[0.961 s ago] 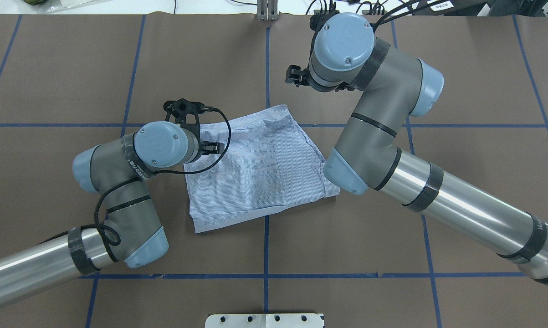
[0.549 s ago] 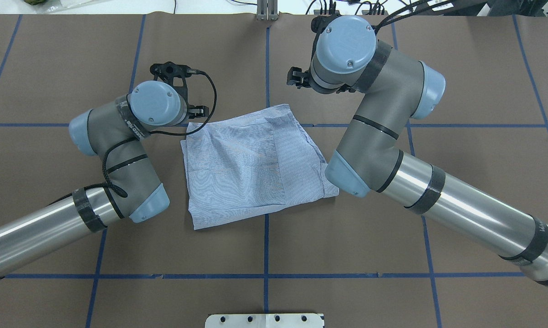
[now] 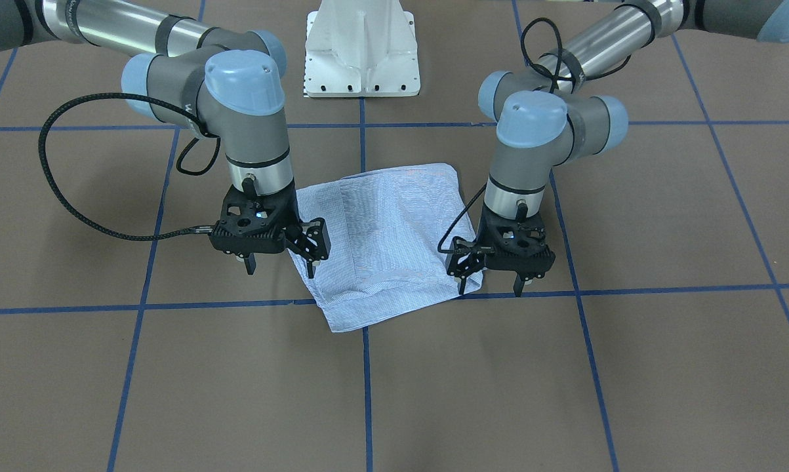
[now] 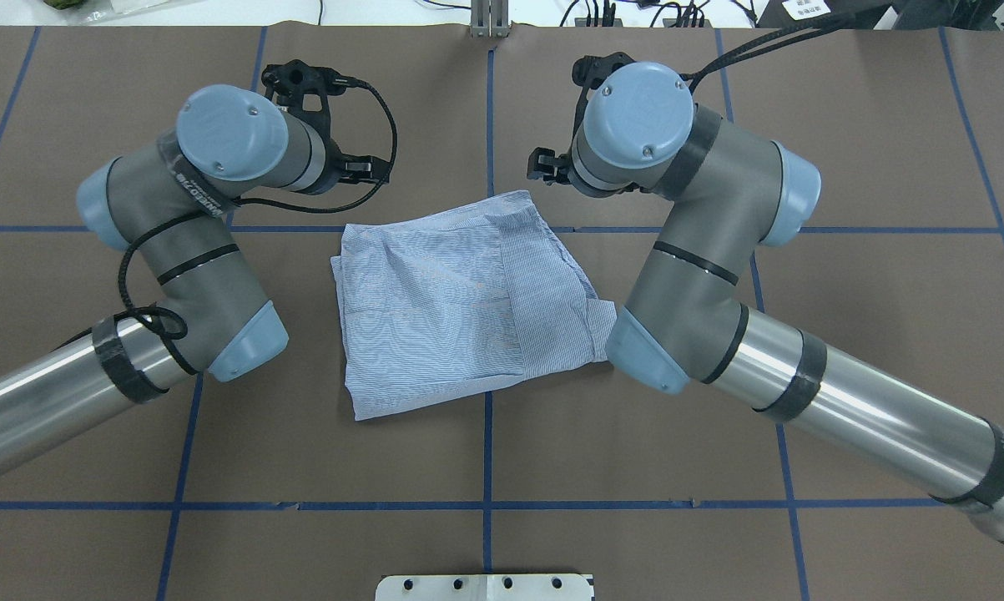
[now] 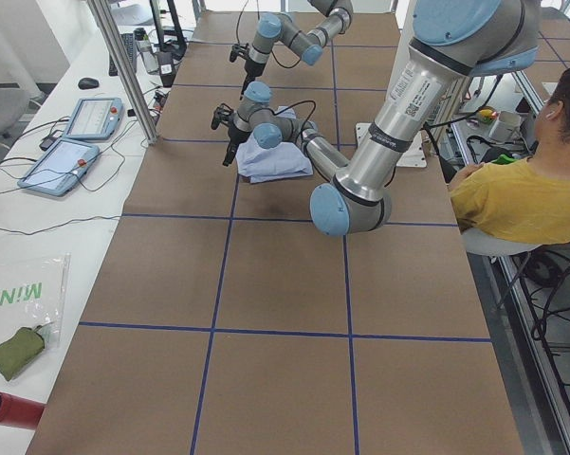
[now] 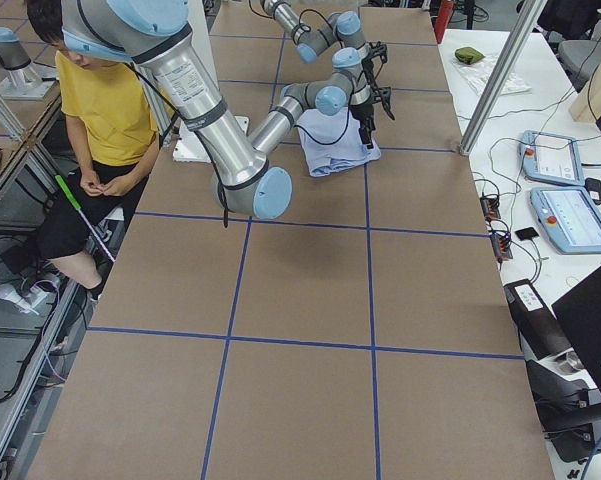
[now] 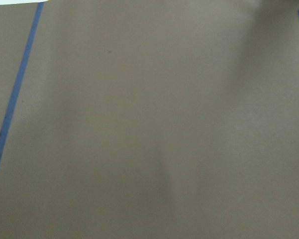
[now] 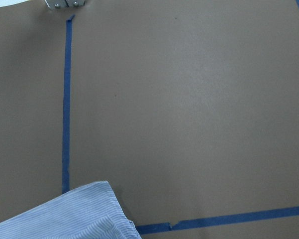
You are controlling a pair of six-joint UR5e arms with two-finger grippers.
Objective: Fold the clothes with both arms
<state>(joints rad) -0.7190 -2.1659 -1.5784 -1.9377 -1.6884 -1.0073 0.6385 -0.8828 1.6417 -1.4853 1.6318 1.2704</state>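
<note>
Okay, bench (image 4: 885,125): brown cover marked into squares by blue tape lines (image 4: 489,467). From my seat I see bare cover running from the shirt (image 4: 443,309) out to both ends and to the far edge.
Right arm (image 4: 693,275): reaches in from the robot-side edge. One blue-capped joint sits over the shirt's right-hand border, and the wrist points straight down on the far-edge side of the cloth.
Left arm (image 4: 193,250): comes in from the opposite end. Its lower joint is apart from the cloth, with the wrist down beyond the shirt's far-left corner.
Shirt: folded to a rough rectangle, lying flat about mid-bench across a tape crossing, edges skewed to the grid. Neither gripper has hold of it.
Pedestal (image 3: 361,52): white, at the middle of the robot-side edge.
Right gripper (image 3: 281,270): jaws spread wide with nothing between them. One finger is over the shirt's border, the other over bare cover, and I cannot tell whether it touches.
Left gripper (image 3: 490,288): jaws likewise wide apart and empty, clear of the shirt's far-left corner.
Cable (image 3: 73,196): black, looping out from the right wrist toward the bench's right end.
</note>
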